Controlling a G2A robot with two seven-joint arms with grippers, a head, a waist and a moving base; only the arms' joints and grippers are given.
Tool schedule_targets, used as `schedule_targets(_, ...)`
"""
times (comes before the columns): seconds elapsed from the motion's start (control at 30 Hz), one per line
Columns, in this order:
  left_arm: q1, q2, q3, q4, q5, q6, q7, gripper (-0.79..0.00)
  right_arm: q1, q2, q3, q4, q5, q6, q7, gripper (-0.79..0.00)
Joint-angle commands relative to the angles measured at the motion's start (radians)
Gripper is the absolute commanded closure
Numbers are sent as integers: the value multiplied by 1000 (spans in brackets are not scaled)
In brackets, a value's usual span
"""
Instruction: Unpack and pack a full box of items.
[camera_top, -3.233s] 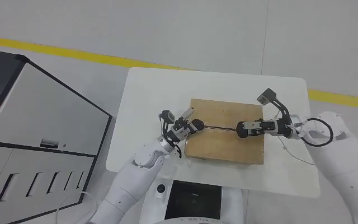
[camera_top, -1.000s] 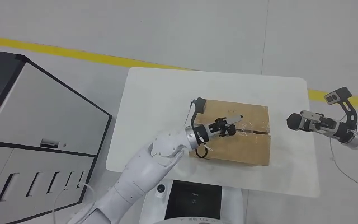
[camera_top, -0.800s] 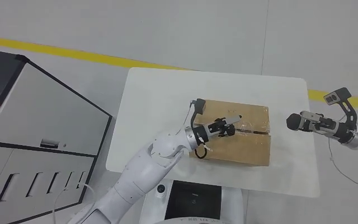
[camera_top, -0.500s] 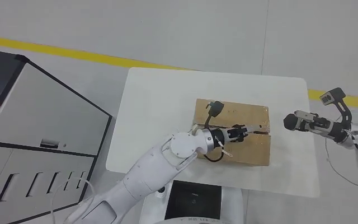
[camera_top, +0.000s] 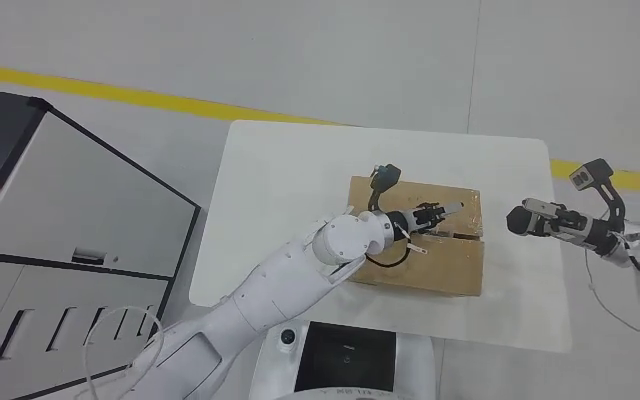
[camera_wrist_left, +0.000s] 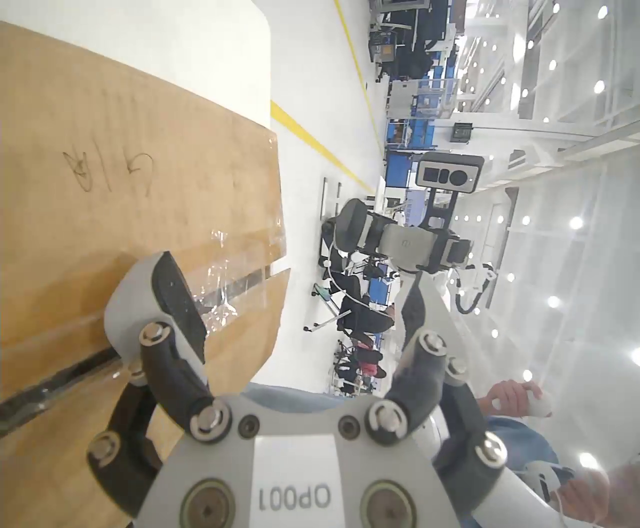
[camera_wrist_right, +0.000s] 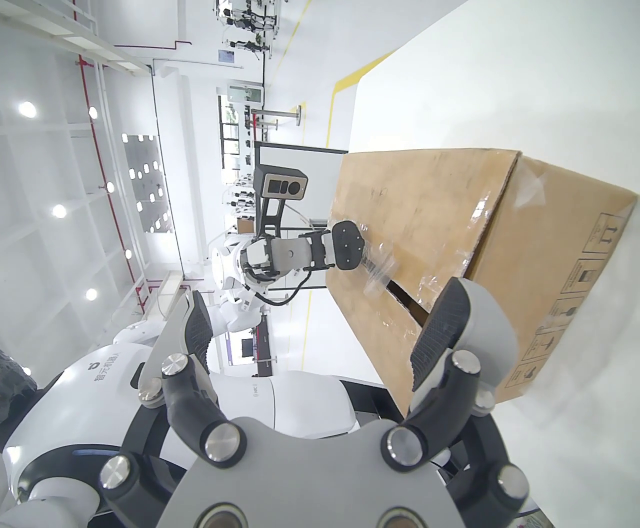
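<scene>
A brown cardboard box (camera_top: 420, 255) stands on the white table, its top flaps closed along a middle seam. Clear tape (camera_wrist_right: 376, 270) lies crumpled and loose at the seam's right end. My left gripper (camera_top: 445, 211) hovers open over the top near that end, one finger (camera_wrist_left: 167, 305) resting against the cardboard beside the seam while the other is raised in the air above the box. My right gripper (camera_top: 512, 218) is open off the box's right side, a short gap away, with nothing between its fingers (camera_wrist_right: 450, 320). The box (camera_wrist_right: 430, 210) faces it end-on.
The white table (camera_top: 280, 180) has free surface to the left of and behind the box. A large grey cabinet (camera_top: 80, 210) stands on the floor to the left. A yellow floor line (camera_top: 150, 100) runs behind the table.
My left gripper has travelled along the seam from the box's left edge to its right end. My right gripper has drawn back off the box to the right. The seam has parted at the right end.
</scene>
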Motion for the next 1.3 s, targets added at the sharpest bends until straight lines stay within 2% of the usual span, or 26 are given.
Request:
schedule_targets(0.0, -8, -5, 5, 10, -2, 7, 2, -785, 1, 0, 0, -2, -2, 3, -1, -785)
schedule_targets(0.43, -47, -38, 50, 66, 26, 30, 0, -785, -6, -2, 11, 12, 7, 2, 4, -785)
schedule_targets(0.7, -44, -65, 71, 82, -36, -36, -10, -785, -6, -3, 27, 38, 37, 4, 0, -785)
schedule_targets(0.97, -64, -99, 96, 130, -76, -105, 8, -785, 8, 5, 111, 143, 107, -1, 36, -785)
schedule_targets(1.27, -85, -147, 137, 181, -132, -177, 15, -785, -20, 9, 161, 175, 130, -6, 53, -785)
